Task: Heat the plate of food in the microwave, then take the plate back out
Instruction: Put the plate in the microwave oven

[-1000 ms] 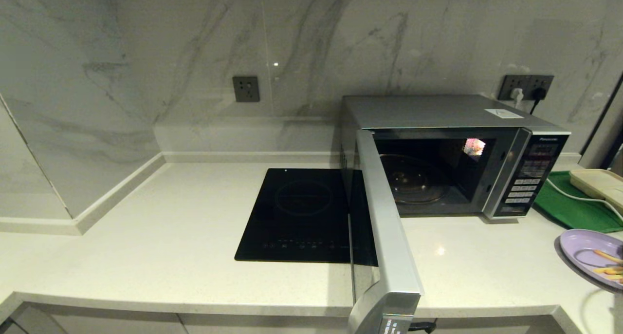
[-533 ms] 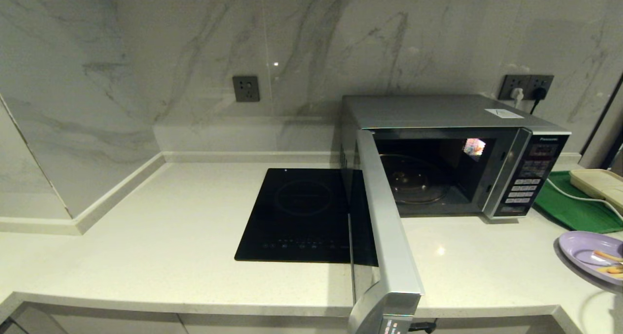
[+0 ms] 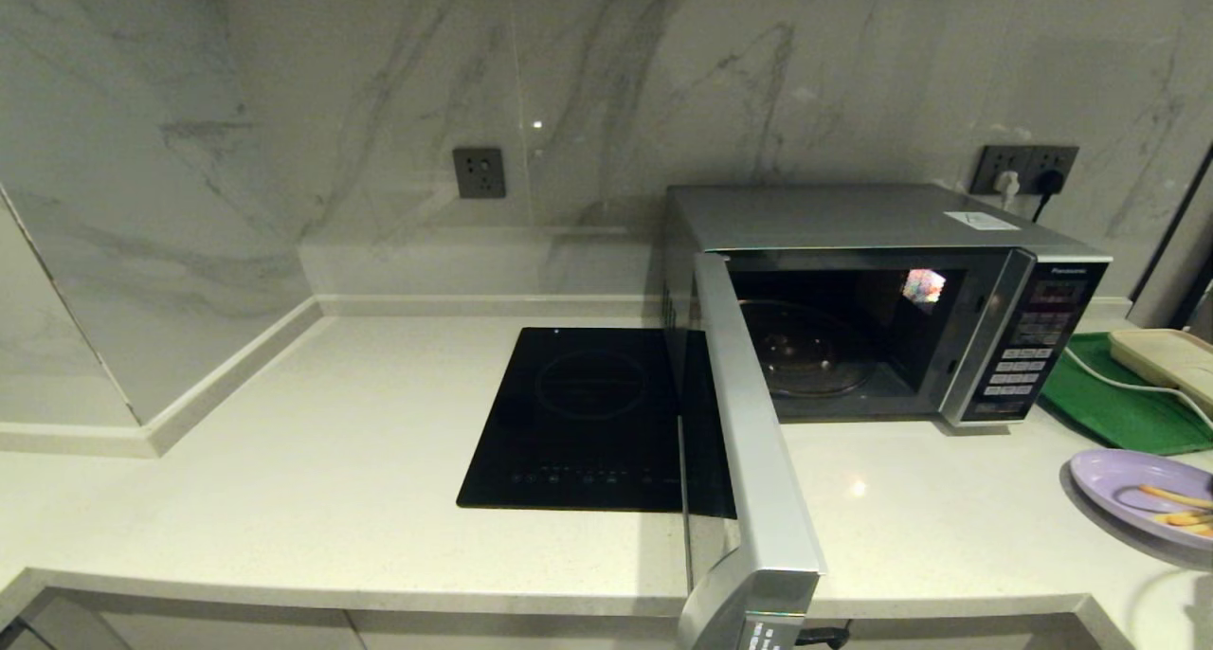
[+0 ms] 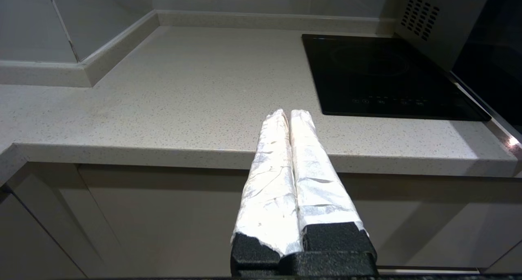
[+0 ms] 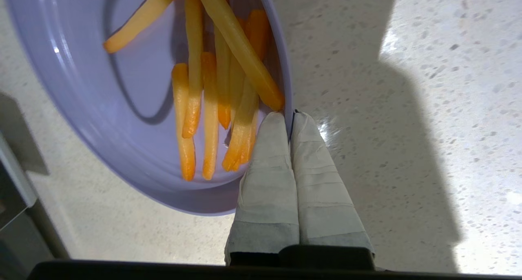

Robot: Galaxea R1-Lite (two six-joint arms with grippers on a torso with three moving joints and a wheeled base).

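Note:
The lavender plate of food [image 3: 1128, 478] hangs just above the counter at the far right, orange-yellow sticks [image 5: 212, 108] lying on it. My right gripper [image 5: 290, 116] is shut on the plate's rim [image 5: 288, 84], one finger inside and one outside; it is out of the head view. The silver microwave [image 3: 853, 216] stands at the back right with its door [image 3: 753, 442] swung wide open toward me and the glass turntable [image 3: 805, 352] bare. My left gripper [image 4: 288, 113] is shut with nothing in it, parked in front of the counter edge [image 4: 163, 151], left of the cooktop.
A black induction cooktop [image 3: 583, 418] lies left of the microwave. A green tray [image 3: 1118, 404] with a beige item [image 3: 1166, 356] and a white cable sits right of the microwave. Wall sockets [image 3: 1028, 169] are behind it. The open door juts past the counter's front edge.
The plate has shifted slightly leftward at the right edge of the head view. The microwave door and left arm have not moved.

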